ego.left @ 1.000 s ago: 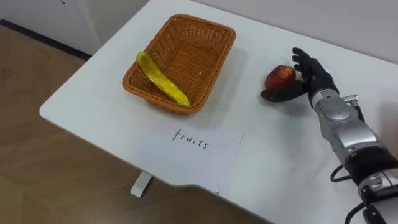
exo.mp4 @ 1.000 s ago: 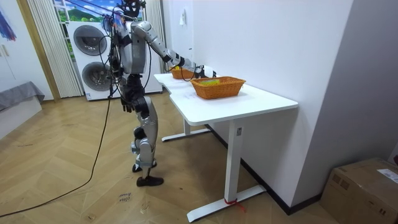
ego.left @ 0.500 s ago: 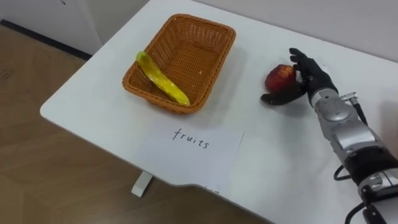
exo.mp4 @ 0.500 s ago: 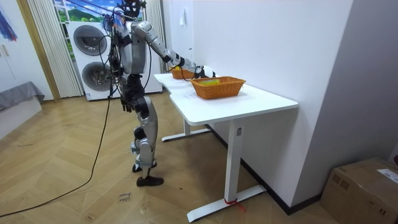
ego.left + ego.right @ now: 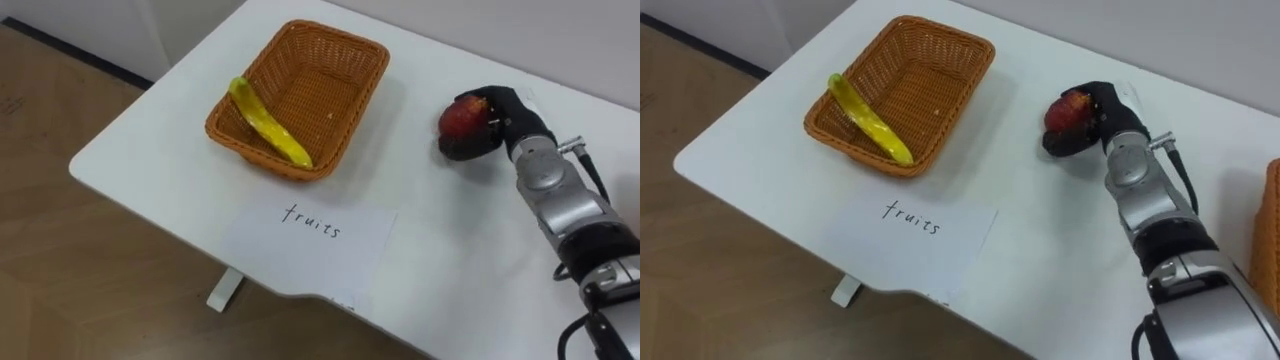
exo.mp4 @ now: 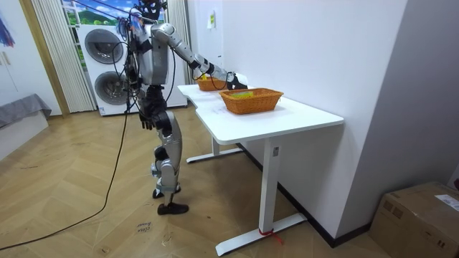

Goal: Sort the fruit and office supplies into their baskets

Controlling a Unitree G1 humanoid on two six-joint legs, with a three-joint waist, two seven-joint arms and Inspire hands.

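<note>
A red apple (image 5: 460, 118) is on the white table (image 5: 150, 130), to the right of the wicker fruit basket (image 5: 383, 60). My right hand (image 5: 507, 112) reaches in from the lower right and is closing on the apple, fingers curled over its top and right side. A yellow banana (image 5: 268, 125) lies slanted across the basket's front end. In the room view I stand at the table's end with my right arm stretched over it, and my left hand (image 6: 145, 120) hangs by my hip.
A paper label reading "fruits" (image 5: 312, 232) lies in front of the basket, near the table's front edge. A second wicker basket (image 5: 1271, 230) shows at the far right. The wall runs along the table's far side.
My right hand, open beside the apple a second ago, has curled its fingers round it. The camera has shifted slightly.
</note>
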